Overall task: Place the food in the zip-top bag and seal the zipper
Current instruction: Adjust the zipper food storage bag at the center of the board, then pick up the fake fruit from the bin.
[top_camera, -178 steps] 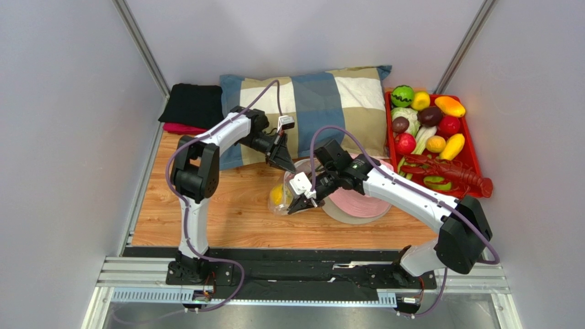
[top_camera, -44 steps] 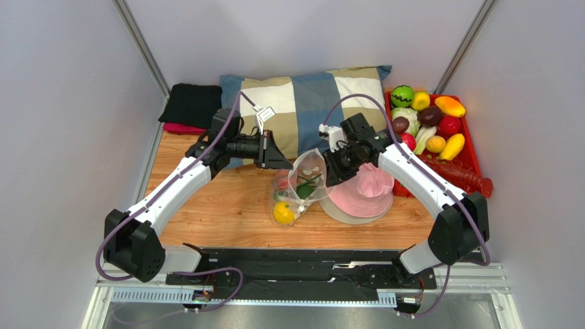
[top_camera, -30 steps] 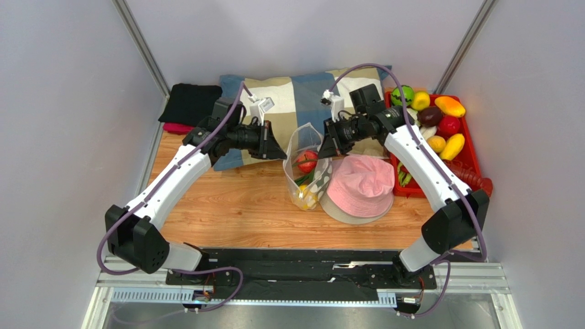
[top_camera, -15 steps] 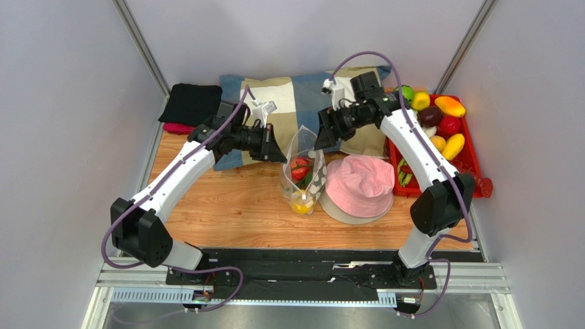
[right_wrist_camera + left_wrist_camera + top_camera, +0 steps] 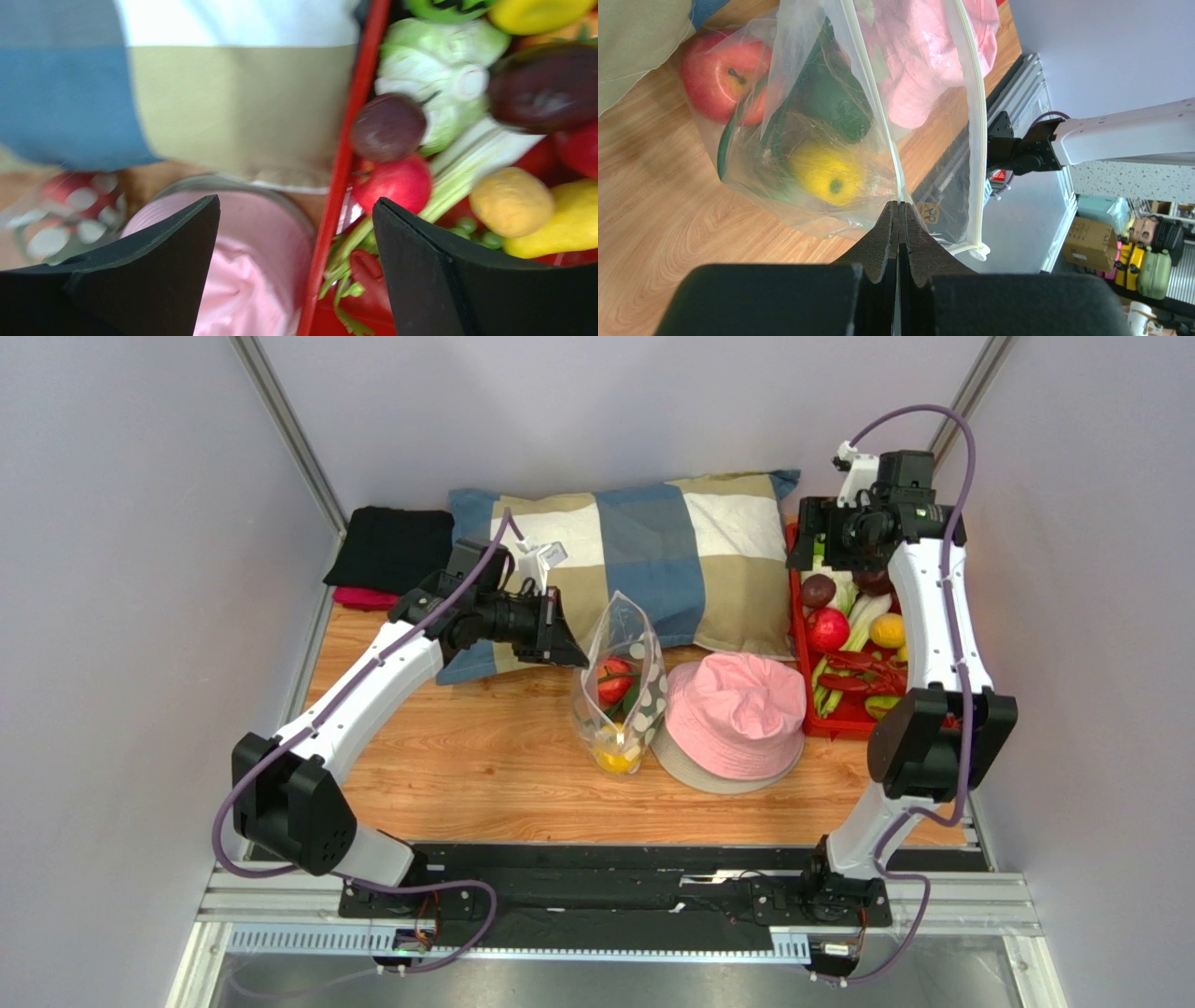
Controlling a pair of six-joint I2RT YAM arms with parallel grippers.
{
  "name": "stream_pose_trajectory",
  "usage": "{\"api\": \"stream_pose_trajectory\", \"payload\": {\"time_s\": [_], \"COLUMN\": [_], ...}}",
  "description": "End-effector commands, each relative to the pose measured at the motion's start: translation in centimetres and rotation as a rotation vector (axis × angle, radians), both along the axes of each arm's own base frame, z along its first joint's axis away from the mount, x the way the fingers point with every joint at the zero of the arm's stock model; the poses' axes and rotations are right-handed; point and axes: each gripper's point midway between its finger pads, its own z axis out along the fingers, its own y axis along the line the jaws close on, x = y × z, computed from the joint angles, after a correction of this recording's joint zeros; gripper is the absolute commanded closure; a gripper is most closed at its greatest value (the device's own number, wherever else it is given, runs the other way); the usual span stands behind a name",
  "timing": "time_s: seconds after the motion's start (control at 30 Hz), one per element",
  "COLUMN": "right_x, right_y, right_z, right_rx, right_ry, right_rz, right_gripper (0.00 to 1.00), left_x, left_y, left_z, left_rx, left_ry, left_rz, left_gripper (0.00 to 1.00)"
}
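Nearest to me, at the bottom of the top view, the counter (image 5: 463,770) shows a bare strip of wood along its near edge, and more open board to the left of the zip-top bag (image 5: 617,686). The bag stands upright at mid frame. Its right side is crowded by the pink hat (image 5: 737,714) just beside it, and the checked pillow (image 5: 659,546) closes it in behind. My left tool (image 5: 899,210) is clenched on the bag's rim, where one strip of the zipper (image 5: 973,126) runs into the fingers. The mouth gapes, its two strips apart. Through the film I see a red apple (image 5: 720,70), a dark green piece (image 5: 833,105) and a yellow fruit (image 5: 826,171). The rest of the food (image 5: 389,126) lies in the red tray (image 5: 802,637) against the right wall. My right tool (image 5: 293,210) hangs released over the tray's far left corner, fingers spread wide with nothing between them. Half a second ago that tool was at the right side of the bag's mouth; it has since let go and swung to the upper right, leaving the bag to my left tool, which has not shifted. A pale sticker (image 5: 924,208) on the black rail is too small to read.
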Motion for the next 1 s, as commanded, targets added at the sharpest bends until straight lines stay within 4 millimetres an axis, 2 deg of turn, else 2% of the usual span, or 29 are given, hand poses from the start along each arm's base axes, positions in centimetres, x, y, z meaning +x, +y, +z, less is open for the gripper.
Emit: {"api": "stream_pose_trajectory", "payload": {"time_s": [0.0, 0.07, 0.1, 0.13, 0.17, 0.23, 0.27, 0.3, 0.33, 0.37, 0.43, 0.5, 0.53, 0.7, 0.97], "right_x": [4.8, 6.9, 7.5, 8.8, 9.5, 10.9, 11.9, 12.4, 13.1, 13.9, 14.7, 15.4, 15.8, 17.5, 18.9], "right_y": [-4.6, -5.8, -5.9, -6.2, -6.4, -6.4, -6.6, -6.7, -7.0, -7.1, -6.8, -6.6, -6.4, -7.1, -8.3], "right_z": [0.6, 1.4, 1.1, 2.0, 1.5, 2.0, 0.6, 0.4, 1.3, -0.1, 0.2, -0.8, -0.4, -1.1, -4.3], "right_rx": [-0.137, -0.166, -0.175, -0.193, -0.201, -0.223, -0.234, -0.245, -0.255, -0.270, -0.270, -0.273, -0.270, -0.311, -0.374], "right_ry": [-0.102, -0.190, -0.209, -0.275, -0.281, -0.323, -0.305, -0.306, -0.332, -0.314, -0.330, -0.326, -0.343, -0.366, -0.338], "right_rz": [-0.188, -0.225, -0.219, -0.214, -0.210, -0.178, -0.173, -0.167, -0.166, -0.152, -0.121, -0.088, -0.078, -0.076, -0.078], "right_gripper": [0.15, 0.10, 0.07, 0.06, 0.05, 0.03, 0.03, 0.02, 0.02, 0.01, 0.01, 0.00, 0.00, 0.00, 0.00], "left_x": [0.7, 0.6, 0.6, 0.6, 0.7, 0.7, 0.7, 0.7, 0.8, 0.8, 0.7, 0.7, 0.7, 0.7, 0.8], "left_y": [-0.6, -0.5, -0.5, -0.5, -0.5, -0.5, -0.5, -0.5, -0.5, -0.5, -0.5, -0.5, -0.5, -0.4, -0.4], "left_z": [2.2, 2.1, 2.1, 2.1, 2.1, 2.1, 2.1, 2.1, 2.0, 1.9, 1.8, 1.8, 1.7, 1.6, 1.3], "left_rx": [-0.041, -0.040, -0.038, -0.037, -0.036, -0.037, -0.036, -0.036, -0.035, -0.034, -0.031, -0.031, -0.029, -0.030, -0.027], "left_ry": [-0.057, -0.056, -0.057, -0.059, -0.058, -0.059, -0.059, -0.061, -0.059, -0.060, -0.061, -0.062, -0.059, -0.055, -0.044], "left_rz": [-0.007, -0.008, -0.005, -0.005, -0.005, -0.005, -0.004, -0.005, -0.005, -0.006, -0.006, -0.008, -0.009, -0.012, -0.015], "left_gripper": [1.00, 1.00, 1.00, 1.00, 1.00, 1.00, 1.00, 1.00, 1.00, 1.00, 1.00, 1.00, 1.00, 1.00, 1.00]}}
